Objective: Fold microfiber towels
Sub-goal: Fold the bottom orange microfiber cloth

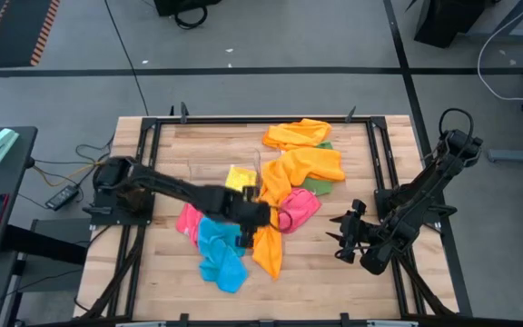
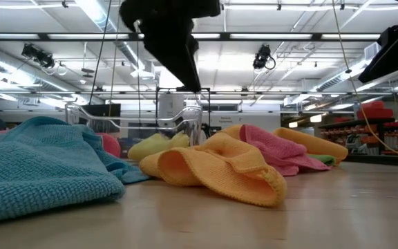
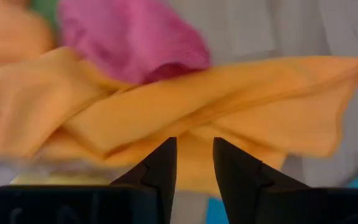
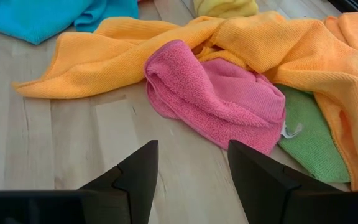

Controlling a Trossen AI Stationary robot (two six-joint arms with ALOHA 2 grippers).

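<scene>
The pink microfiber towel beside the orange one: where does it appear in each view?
High view: pink microfiber towel, centre, right of the long orange microfiber towel.
Low view: centre-right, behind the orange.
Left wrist view: upper middle.
Right wrist view: centre.
Shared landmark: the orange towel.

Grey floor point(image 1: 271, 86) — ceiling strip lights point(image 2: 95, 10), perhaps shelving point(image 2: 365, 124) behind.

Wooden table point(image 1: 171, 150); clear plastic bin point(image 1: 209, 172) beside the cloths.
</scene>
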